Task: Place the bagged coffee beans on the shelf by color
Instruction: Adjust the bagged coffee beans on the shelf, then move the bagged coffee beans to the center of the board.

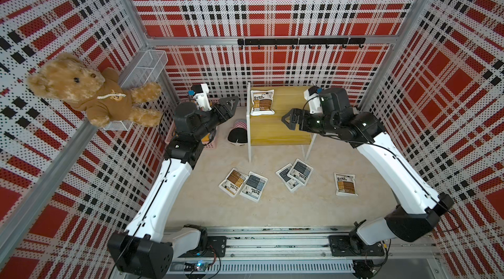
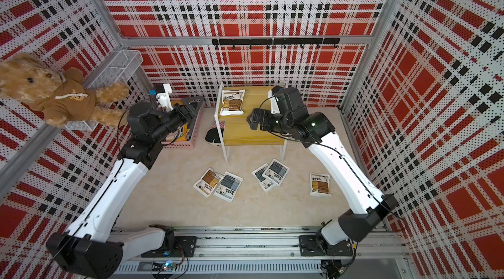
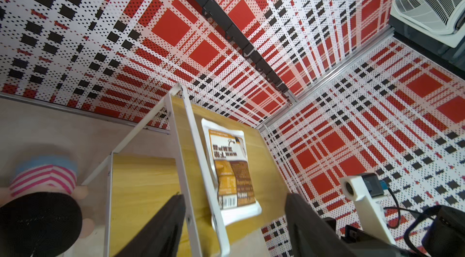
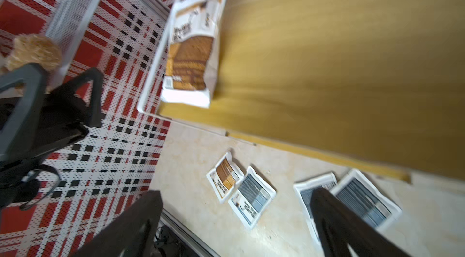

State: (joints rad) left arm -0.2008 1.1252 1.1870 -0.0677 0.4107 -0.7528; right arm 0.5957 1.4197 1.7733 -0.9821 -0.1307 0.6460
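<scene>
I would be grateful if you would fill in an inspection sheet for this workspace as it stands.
Surface: beige tabletop, no spills seen.
Job's things: one brown bag on the shelf, upper board; two brown bags and three grey bags lie on the tabletop.
Clutter: doll beside the shelf, pink basket, teddy bear, wire basket.
Grippers: left claw open, empty; right claw open, empty.
Cables: black cable along each arm.
Surroundings: plaid perforated walls, black hook rail.

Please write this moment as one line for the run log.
shelf: one brown bag placed | table: two brown bags, three grey bags | left tool: open | right tool: open
</scene>
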